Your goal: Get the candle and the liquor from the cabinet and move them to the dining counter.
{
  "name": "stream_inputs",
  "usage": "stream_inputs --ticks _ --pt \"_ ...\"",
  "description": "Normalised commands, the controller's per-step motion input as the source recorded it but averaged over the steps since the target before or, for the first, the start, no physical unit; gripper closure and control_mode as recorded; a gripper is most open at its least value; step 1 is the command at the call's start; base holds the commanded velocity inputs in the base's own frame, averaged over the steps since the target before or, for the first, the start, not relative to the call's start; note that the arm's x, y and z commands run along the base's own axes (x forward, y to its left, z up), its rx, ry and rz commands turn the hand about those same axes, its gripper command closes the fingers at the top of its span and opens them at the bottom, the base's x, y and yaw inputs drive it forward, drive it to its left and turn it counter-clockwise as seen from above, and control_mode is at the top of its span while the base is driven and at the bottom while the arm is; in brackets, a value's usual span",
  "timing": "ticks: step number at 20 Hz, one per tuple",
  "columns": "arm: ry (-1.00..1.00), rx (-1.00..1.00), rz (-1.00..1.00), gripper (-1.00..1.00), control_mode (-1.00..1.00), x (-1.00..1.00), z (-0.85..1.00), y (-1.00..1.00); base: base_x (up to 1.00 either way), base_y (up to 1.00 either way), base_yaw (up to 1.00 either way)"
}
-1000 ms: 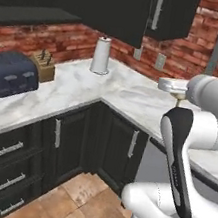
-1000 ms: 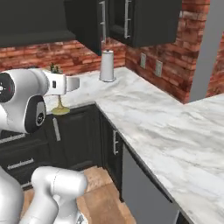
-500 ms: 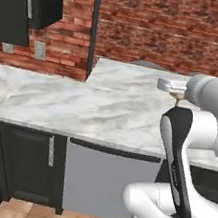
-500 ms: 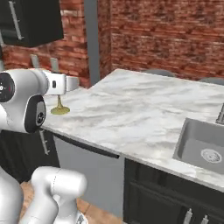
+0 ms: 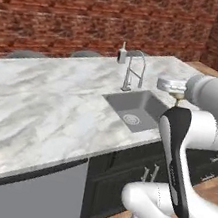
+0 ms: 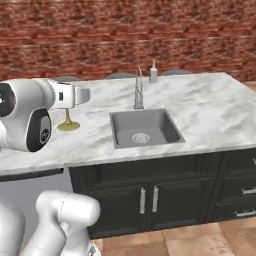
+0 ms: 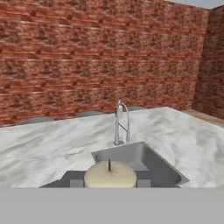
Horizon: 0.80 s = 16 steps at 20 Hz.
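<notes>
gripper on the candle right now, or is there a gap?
Touching. In the hand view the two fingertips sit flush against either side of the candle, with no gap; the gripper is shut on it.

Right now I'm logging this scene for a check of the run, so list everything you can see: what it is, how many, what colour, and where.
dining counter: one, white marble with grey veins, on a dark base, across the middle.
sink: one, steel, set into the counter.
faucet: one, silver, behind the sink.
soap dispenser: one, pale, at the counter's far edge beyond the faucet.
stools: grey rounded tops, at least three, behind the counter.
brick wall: one, red, at the back.
base cabinet doors: dark, silver pulls, under the sink.
floor: terracotta tile.
candle: one, cream with golden candlestick, held between the fingers.
gripper: one, shut on the candle, carried over the counter's near edge.
arm: one, white with dark joints.
</notes>
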Motion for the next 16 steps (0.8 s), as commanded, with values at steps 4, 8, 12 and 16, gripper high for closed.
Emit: stream_inputs --ticks 4,8,12,16 --pt "0.00 0.00 0.00 1.00 1.00 0.00 0.00 0.00 0.00 -0.58 -0.89" --pt "0.00 0.00 0.00 1.00 1.00 0.00 0.00 0.00 0.00 -0.56 -0.89" --pt "0.00 0.00 0.00 1.00 1.00 0.00 0.00 0.00 0.00 -0.54 -0.88" --pt "0.00 0.00 0.00 1.00 1.00 0.00 0.00 0.00 0.18 -0.34 -0.81"
